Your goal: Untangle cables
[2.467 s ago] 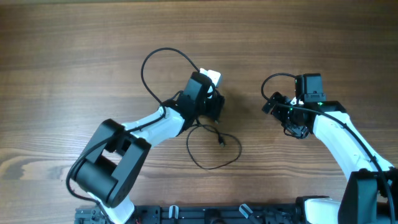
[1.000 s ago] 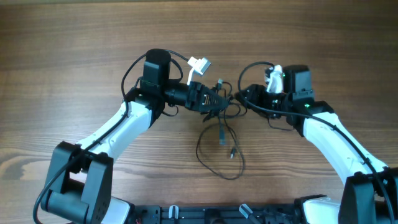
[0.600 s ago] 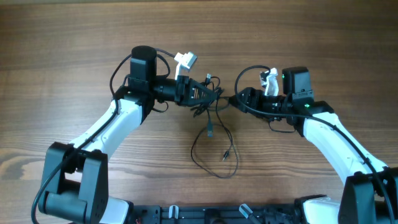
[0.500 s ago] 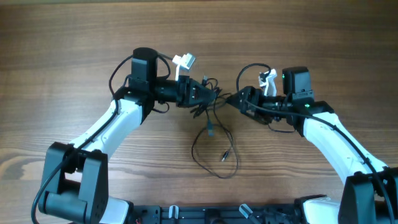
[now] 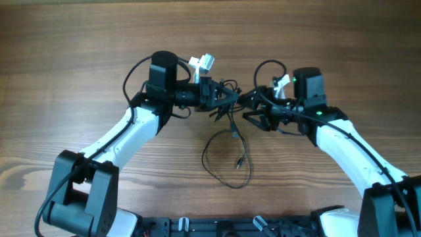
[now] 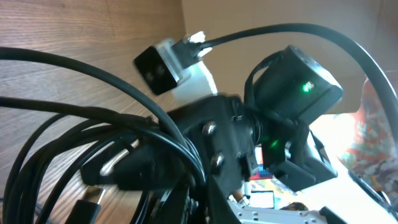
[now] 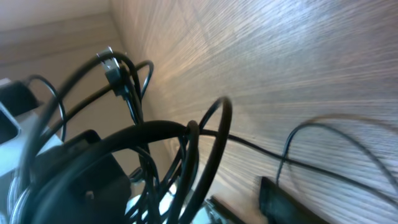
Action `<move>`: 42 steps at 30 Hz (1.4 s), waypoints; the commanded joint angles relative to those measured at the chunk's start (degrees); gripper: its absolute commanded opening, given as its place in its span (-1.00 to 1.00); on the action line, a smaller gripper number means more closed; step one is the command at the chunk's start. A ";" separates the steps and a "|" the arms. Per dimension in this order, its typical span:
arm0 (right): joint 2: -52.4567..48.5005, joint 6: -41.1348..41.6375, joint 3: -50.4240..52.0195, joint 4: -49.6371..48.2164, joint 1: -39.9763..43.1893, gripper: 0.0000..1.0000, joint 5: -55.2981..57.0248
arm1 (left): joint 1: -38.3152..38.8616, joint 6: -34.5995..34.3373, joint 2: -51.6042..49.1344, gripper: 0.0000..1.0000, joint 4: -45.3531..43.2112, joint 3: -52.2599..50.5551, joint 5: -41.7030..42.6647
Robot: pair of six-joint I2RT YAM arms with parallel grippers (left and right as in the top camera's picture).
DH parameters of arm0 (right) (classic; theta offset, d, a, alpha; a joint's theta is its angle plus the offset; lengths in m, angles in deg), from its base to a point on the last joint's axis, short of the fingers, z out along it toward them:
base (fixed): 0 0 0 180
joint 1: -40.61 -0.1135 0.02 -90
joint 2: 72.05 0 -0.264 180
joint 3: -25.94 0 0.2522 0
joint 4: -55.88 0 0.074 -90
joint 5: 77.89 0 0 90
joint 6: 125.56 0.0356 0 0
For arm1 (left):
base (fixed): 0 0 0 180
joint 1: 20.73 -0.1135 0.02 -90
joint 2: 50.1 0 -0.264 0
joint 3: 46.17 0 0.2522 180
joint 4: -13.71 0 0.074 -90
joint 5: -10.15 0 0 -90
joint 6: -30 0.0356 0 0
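Observation:
The cables [image 5: 228, 94] are thin black wires bunched in a knot between the two arms, held above the table. One long loop [image 5: 225, 176] trails down onto the wood, with small plug ends [image 5: 241, 160] inside it. My left gripper [image 5: 219, 99] reaches in from the left and is shut on the knot; in the left wrist view the strands [image 6: 93, 124] crowd over its jaws [image 6: 199, 205]. My right gripper [image 5: 250, 110] faces it from the right, fingers apart right beside the knot. In the right wrist view the wire loops [image 7: 186, 143] fill the left side, next to one dark finger [image 7: 292, 200].
Thicker black arm cables arch over each wrist, ending in a white plug [image 5: 204, 62] on the left and another [image 5: 281, 82] on the right. The wooden table [image 5: 66, 39] stretches all around. The arm bases stand at the near edge [image 5: 217, 227].
The left gripper has closed and lifted the knot up. The right gripper has moved in toward it, opened wide, and now stands narrower. The hanging loop has shifted slightly.

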 commanded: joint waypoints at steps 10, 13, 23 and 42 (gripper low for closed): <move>-0.74 -10.12 -0.04 14.62 -1.07 -0.91 35.26 | -5.09 11.87 1.05 -0.92 13.49 0.37 0.66; -0.74 -11.02 -0.04 17.79 0.48 -0.92 42.91 | -10.23 19.30 1.05 -0.92 23.41 0.37 -1.90; -0.74 -11.19 -0.04 17.53 4.04 -0.70 42.86 | -18.36 30.14 1.05 -0.92 39.15 0.37 -8.92; -0.76 -31.78 -0.04 7.50 3.23 0.01 16.55 | -12.90 32.68 1.05 0.59 42.99 0.37 -18.38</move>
